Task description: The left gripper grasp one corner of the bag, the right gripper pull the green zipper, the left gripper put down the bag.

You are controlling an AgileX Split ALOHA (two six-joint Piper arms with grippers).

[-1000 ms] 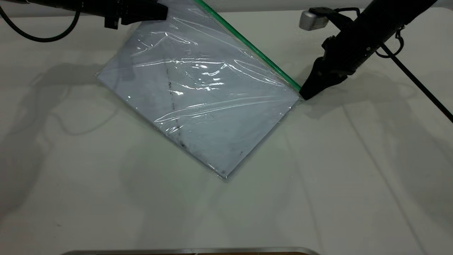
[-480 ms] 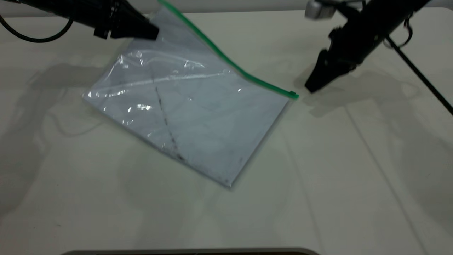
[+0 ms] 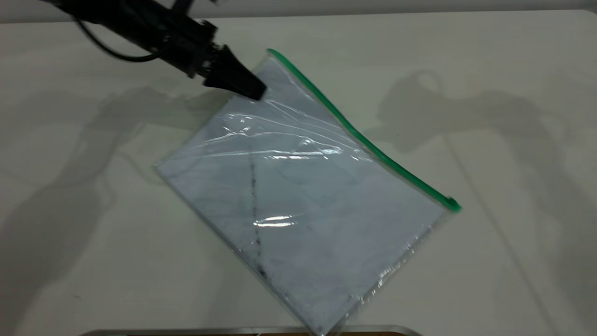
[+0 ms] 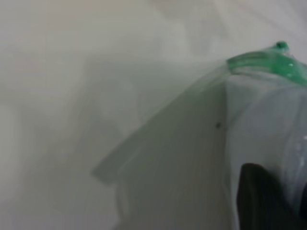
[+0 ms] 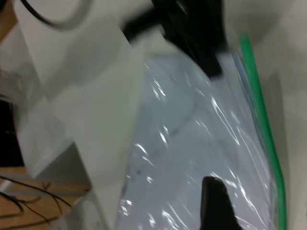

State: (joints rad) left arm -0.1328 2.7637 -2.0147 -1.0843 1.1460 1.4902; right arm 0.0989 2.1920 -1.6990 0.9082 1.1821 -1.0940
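Note:
My left gripper (image 3: 254, 91) is shut on the corner of the bag (image 3: 303, 196) just below the far end of the green zipper (image 3: 364, 140). The bag is a clear pouch holding white paper with a dark streak, and it spreads from that corner toward the front edge. The small slider (image 3: 451, 204) sits at the zipper's near right end. The left wrist view shows my left gripper (image 4: 261, 191) against the plastic, with the zipper end (image 4: 268, 62) beyond it. My right gripper (image 5: 216, 201) is out of the exterior view. It hovers above the bag (image 5: 182, 143), part open and empty.
A metal-edged strip (image 3: 186, 331) runs along the table's front edge, and the bag's low corner reaches it. In the right wrist view, a white table edge (image 5: 96, 120) and wood flooring with cables (image 5: 29, 201) lie beside the bag.
My left gripper has moved right and toward the front, dragging the bag with it. My right gripper has let go of the slider, pulled back and left the exterior view.

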